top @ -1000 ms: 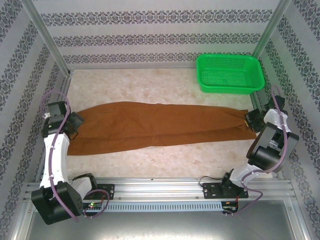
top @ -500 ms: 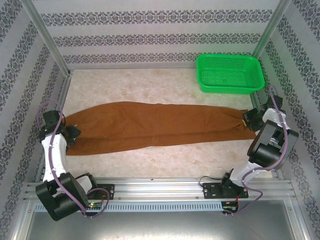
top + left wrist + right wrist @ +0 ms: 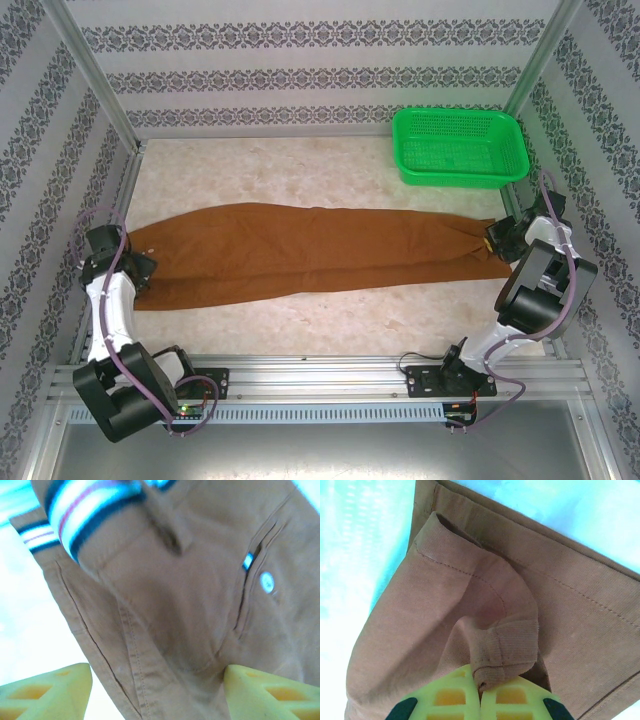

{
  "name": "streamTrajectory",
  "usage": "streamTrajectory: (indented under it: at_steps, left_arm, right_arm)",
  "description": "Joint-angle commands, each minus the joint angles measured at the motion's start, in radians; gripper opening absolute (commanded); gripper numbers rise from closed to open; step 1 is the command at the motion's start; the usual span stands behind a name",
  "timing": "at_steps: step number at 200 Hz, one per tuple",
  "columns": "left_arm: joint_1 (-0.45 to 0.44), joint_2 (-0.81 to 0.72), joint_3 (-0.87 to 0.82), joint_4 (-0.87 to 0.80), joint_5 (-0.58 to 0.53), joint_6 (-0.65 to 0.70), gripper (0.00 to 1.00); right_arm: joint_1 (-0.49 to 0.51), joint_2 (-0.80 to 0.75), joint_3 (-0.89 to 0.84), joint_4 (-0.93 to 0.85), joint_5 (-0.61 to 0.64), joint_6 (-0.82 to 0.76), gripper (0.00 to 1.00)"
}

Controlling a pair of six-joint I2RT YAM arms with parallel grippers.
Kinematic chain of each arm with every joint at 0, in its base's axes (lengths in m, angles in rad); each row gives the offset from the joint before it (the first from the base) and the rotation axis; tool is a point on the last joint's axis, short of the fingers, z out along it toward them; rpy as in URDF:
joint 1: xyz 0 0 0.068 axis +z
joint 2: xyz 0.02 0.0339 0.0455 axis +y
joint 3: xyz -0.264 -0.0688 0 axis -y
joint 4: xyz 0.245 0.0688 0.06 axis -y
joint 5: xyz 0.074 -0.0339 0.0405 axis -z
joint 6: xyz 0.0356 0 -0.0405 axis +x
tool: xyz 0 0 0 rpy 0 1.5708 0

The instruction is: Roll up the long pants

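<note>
The pale marbled table point(image 3: 300, 170) carries the whole arrangement. The long pants point(image 3: 320, 250) lie flat and stretched out on it, on the near side of the green basket point(image 3: 460, 148). They run from a point just below the basket's near right corner away to the left, and their waist end is well apart from the basket. The cloth is rust-brown with a lengthwise crease, and nothing of it is rolled yet. The basket sits upright, apart from the pants. The right gripper point(image 3: 480, 695) is at the pants' end nearest the basket. Its yellow fingers are pressed together on a bunched fold of hem, and the cloth rises in a ridge from that pinch. The left gripper point(image 3: 157, 685) is at the end farthest from the basket. Its jaws stand wide apart with the waist cloth lying between and beneath them, and neither finger is seen pressing it. There, the waist shows a turned-out band point(image 3: 90, 505) of white with dark and red stripes. A small pale button point(image 3: 267, 582) sits beside a pocket slit.
</note>
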Motion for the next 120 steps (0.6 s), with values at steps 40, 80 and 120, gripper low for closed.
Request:
streamTrajectory:
  at_steps: [40,80,120]
  left_arm:
    - [0.014,0.038,0.070,0.076,-0.039,-0.004,0.73]
    - [0.014,0.069,0.049,0.091,-0.024,-0.015,0.73]
    - [0.015,0.119,0.010,0.125,-0.036,-0.017,0.62]
  right_arm:
    - [0.020,0.025,-0.005,0.019,-0.051,0.009,0.00]
    - [0.014,0.025,0.004,0.018,-0.049,0.006,0.00]
    - [0.014,0.014,0.012,0.007,-0.040,0.005,0.00]
